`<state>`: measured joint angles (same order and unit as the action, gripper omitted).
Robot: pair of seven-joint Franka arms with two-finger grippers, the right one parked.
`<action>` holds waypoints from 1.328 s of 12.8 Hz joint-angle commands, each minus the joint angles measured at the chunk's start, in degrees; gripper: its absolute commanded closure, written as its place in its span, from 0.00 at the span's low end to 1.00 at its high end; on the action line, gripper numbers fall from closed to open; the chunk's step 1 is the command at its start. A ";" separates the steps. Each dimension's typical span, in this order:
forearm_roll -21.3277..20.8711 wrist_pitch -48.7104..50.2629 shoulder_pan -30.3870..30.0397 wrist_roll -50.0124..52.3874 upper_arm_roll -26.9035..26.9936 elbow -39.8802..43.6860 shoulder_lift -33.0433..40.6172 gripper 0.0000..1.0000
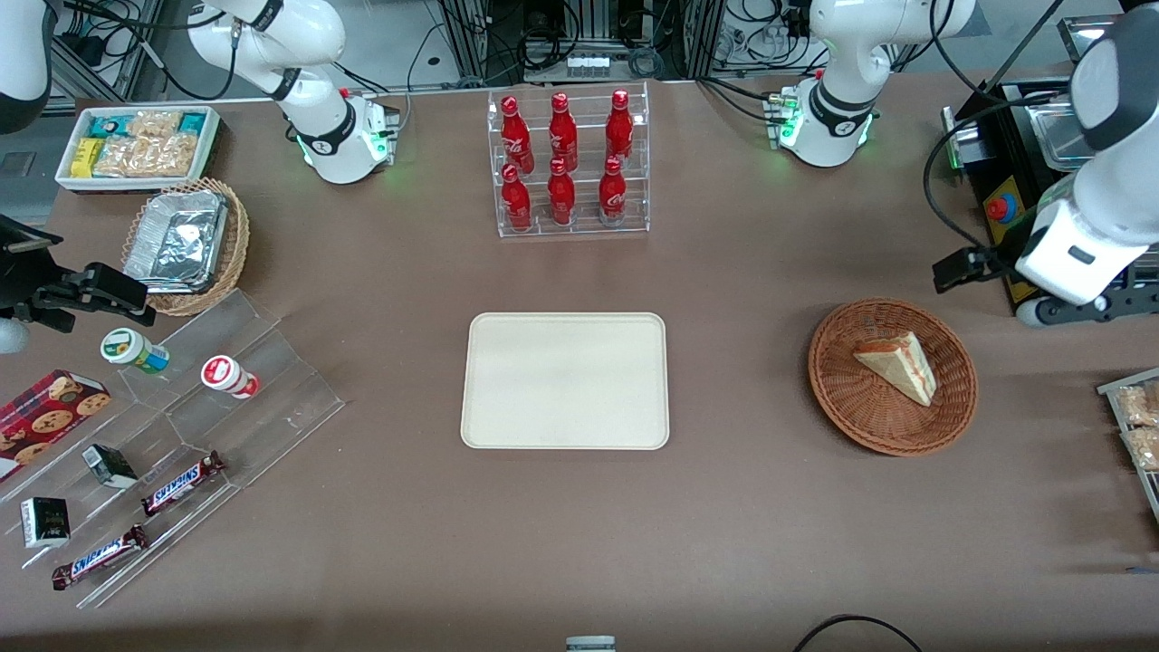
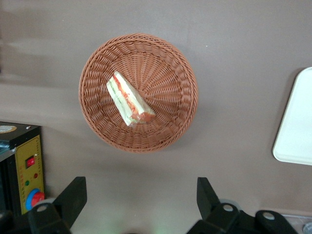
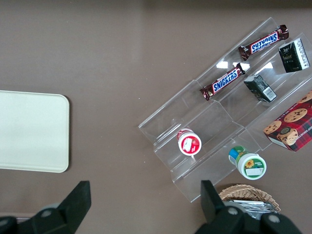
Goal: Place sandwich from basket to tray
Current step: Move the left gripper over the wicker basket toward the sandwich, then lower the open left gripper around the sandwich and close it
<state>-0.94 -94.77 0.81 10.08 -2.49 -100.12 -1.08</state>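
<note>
The sandwich (image 1: 898, 364), a pale bread wedge with red and green filling, lies in the round reddish-brown wicker basket (image 1: 838, 385) toward the working arm's end of the table. Both also show in the left wrist view: the sandwich (image 2: 129, 100) in the basket (image 2: 170, 68). The cream tray (image 1: 565, 380) lies flat at the table's middle, beside the basket, with nothing on it; its edge shows in the left wrist view (image 2: 295, 126). My left gripper (image 2: 140, 189) is open and empty, high above the table, a little farther from the front camera than the basket. Its wrist (image 1: 1077, 254) hangs beside the basket.
A black control box with a red button (image 1: 998, 208) stands close by the gripper. A clear rack of red bottles (image 1: 566, 163) stands farther back than the tray. Snack packets (image 1: 1136, 421) lie at the table's edge by the basket. Clear shelves with snacks (image 1: 172, 426) lie toward the parked arm's end.
</note>
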 commanded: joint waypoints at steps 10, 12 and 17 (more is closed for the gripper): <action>-0.82 -26.07 -0.19 18.72 2.31 -21.61 -5.68 0.00; 0.05 -29.58 -0.19 21.03 4.42 -21.78 -8.05 0.00; 2.86 -35.64 -0.19 29.36 5.48 -22.40 -13.42 0.00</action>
<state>0.39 -127.70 0.52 35.81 3.00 -122.16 -12.99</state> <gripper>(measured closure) 0.000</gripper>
